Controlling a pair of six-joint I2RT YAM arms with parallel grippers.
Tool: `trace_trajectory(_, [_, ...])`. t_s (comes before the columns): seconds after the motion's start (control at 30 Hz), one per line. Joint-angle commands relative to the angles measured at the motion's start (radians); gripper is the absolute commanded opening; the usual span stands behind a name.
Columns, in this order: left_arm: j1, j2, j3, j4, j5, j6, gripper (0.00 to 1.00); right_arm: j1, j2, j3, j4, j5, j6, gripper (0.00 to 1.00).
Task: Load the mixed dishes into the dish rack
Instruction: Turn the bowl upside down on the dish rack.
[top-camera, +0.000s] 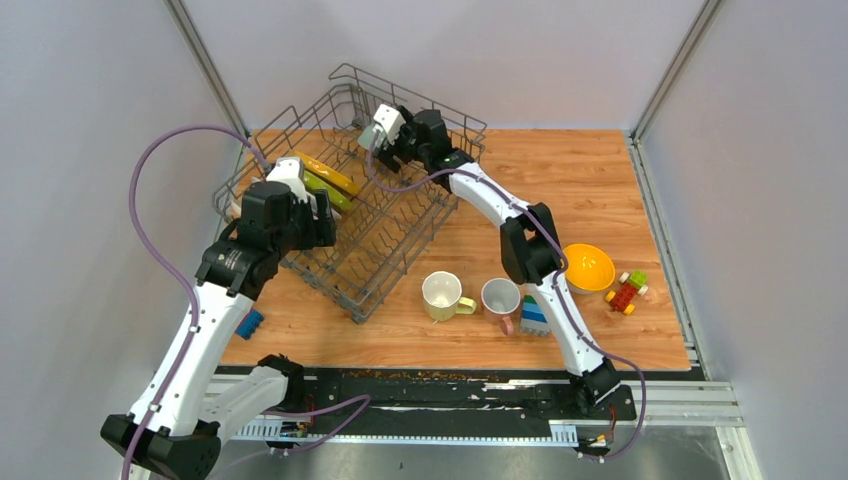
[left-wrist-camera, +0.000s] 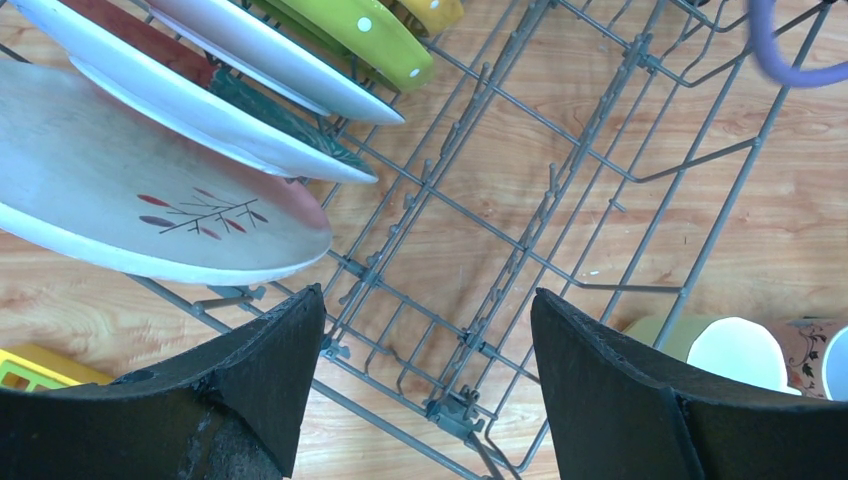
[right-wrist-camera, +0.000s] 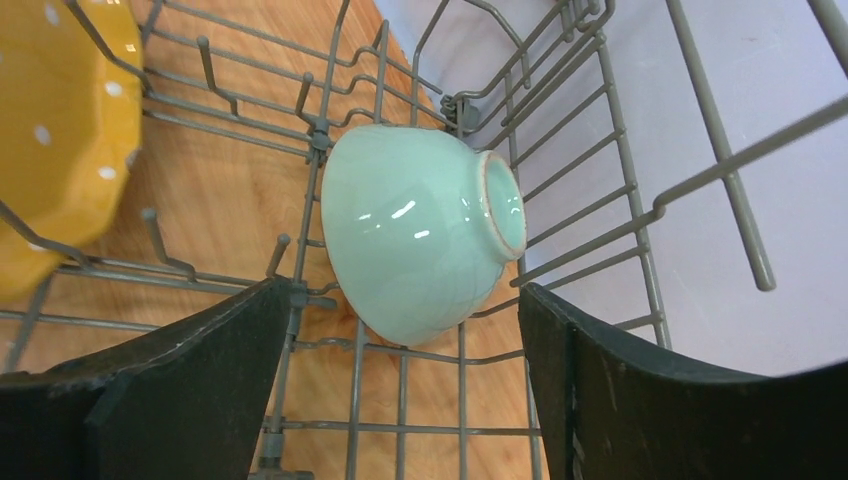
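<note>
Top external view first: we've got the dish rack (top-camera: 400, 235) sitting at an angle on the wooden table (top-camera: 600, 180), with both arms reaching into it. The right gripper (top-camera: 372, 135) is over the rack's far corner. On the right wrist camera its jaws are spread wide with nothing clamped. The pale green bowl (right-wrist-camera: 420, 230) lies on its side on the rack wires just beyond them, foot ring pointing at the rack's side wall. We think there's a gap between the bowl and each finger, but the angle makes that hard to call. The scalloped yellow plate (right-wrist-camera: 60, 130) stands in the tines a little further along the rack.

The left gripper (left-wrist-camera: 425, 295) hangs over the rack's near-left part, jaws wide apart and empty, only bare wire between them. Beside it, a row of plates leans in the tines: the white-pink plate (left-wrist-camera: 150, 200) nearest, then the patterned-rim plate (left-wrist-camera: 290, 125).

Outside the rack, just off its near corner, we see the pale yellow mug (top-camera: 441, 293) and the pink-handled mug (top-camera: 500, 297) side by side. The yellow-orange bowl (top-camera: 588, 267) is further out.
</note>
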Motion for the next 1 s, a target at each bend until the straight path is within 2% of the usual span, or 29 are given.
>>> trace_trajectory(0.0, [0.005,0.005,0.043,0.015,0.002,0.02,0.82,-0.011,-0.131,0.017,0.123,-0.045,0.249,0.82])
trace_trajectory(0.07, [0.005,0.007,0.043,0.016,0.007,0.021,0.82,-0.013,-0.131,0.041,0.134,-0.002,0.4,0.75])
trace_trajectory(0.23, [0.004,0.007,0.04,0.039,0.07,0.031,0.83,-0.015,-0.135,0.0,0.13,0.072,0.582,0.59])
trace_trajectory(0.33, [0.005,0.014,0.031,0.066,0.208,0.063,0.83,-0.015,-0.127,-0.006,0.094,0.126,0.666,0.52])
trace_trajectory(0.47, [0.005,0.057,0.014,0.122,0.397,0.067,0.83,-0.016,-0.157,-0.052,0.065,0.188,0.688,0.51])
trace_trajectory(0.6, [0.002,0.124,0.005,0.195,0.497,0.047,0.83,-0.029,-0.198,-0.081,-0.01,0.16,0.662,0.53])
trace_trajectory(0.73, [0.0,0.161,0.029,0.19,0.501,0.064,0.83,-0.051,-0.223,-0.126,-0.117,0.238,0.635,0.58])
trace_trajectory(0.97, [0.0,0.146,0.009,0.186,0.471,0.064,0.83,-0.101,-0.386,-0.397,-0.131,0.356,0.613,0.61])
